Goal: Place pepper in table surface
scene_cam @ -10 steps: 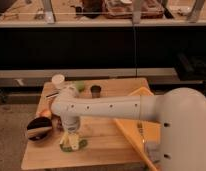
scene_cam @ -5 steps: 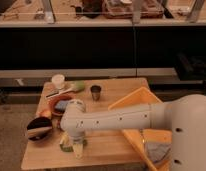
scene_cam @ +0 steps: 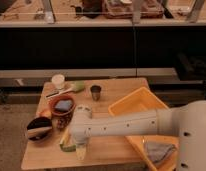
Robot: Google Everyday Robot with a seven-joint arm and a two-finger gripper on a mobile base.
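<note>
Reaching across: we see the white arm (scene_cam: 127, 125) stretch from the yellow bin's (scene_cam: 122, 100) near side out over the wood, away from the bin towards the picture's left.
Gripper: the gripper (scene_cam: 79, 149) hangs low at the arm's tip, well apart from the yellow bin, close to the front edge of the worktop (scene_cam: 123, 86).
Jaws: we cannot tell whether they are spread or pressed together, but they are not pinching anything.
Pepper: the pepper (scene_cam: 67, 145) shows to us as a green curved shape just beside the gripper, on the side away from the yellow bin. It is down at worktop level, partly hidden by the arm's end. It lies free on the wood and is not held.
Yellow bin: it covers the picture-right part of the worktop and is set at an angle to its edges.
Grey cloth: a grey cloth (scene_cam: 158, 150) lies in the bin's near end.
Dark cup: a dark cup (scene_cam: 96, 92) stands upright near the bin's far corner.
Green fruit: a green fruit (scene_cam: 78, 86) sits beyond the dark cup from the bin.
White cup: a white cup (scene_cam: 58, 80) stands further from the bin again, at the far edge.
Red bowl: a red bowl (scene_cam: 52, 105) with something blue in it sits between the white cup and the gripper.
Black bowl: a black bowl (scene_cam: 31, 133) lies furthest from the bin, at the worktop's edge.
</note>
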